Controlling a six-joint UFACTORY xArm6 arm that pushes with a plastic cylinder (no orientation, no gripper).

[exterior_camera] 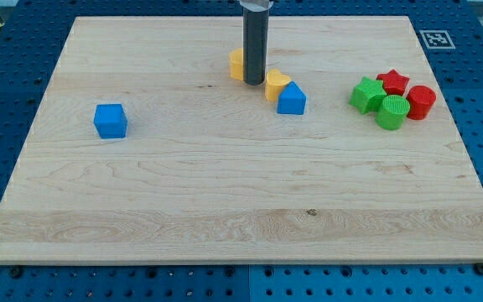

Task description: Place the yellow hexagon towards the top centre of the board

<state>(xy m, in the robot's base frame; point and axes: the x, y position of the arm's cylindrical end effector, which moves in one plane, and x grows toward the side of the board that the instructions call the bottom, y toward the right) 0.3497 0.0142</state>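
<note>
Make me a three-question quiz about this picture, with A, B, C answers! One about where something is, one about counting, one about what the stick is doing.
1. Where is the blue cube?
A. the view's left
B. the view's right
C. top centre

2. How many red blocks are there?
A. one
B. two
C. four

3. My tip is
A. far from every block
B. on the green blocks
C. right beside the yellow hexagon

Answers:
1 A, it sits alone on the left.
2 B, the red star and red cylinder.
3 C, the rod stands against the hexagon, partly covering it.
</note>
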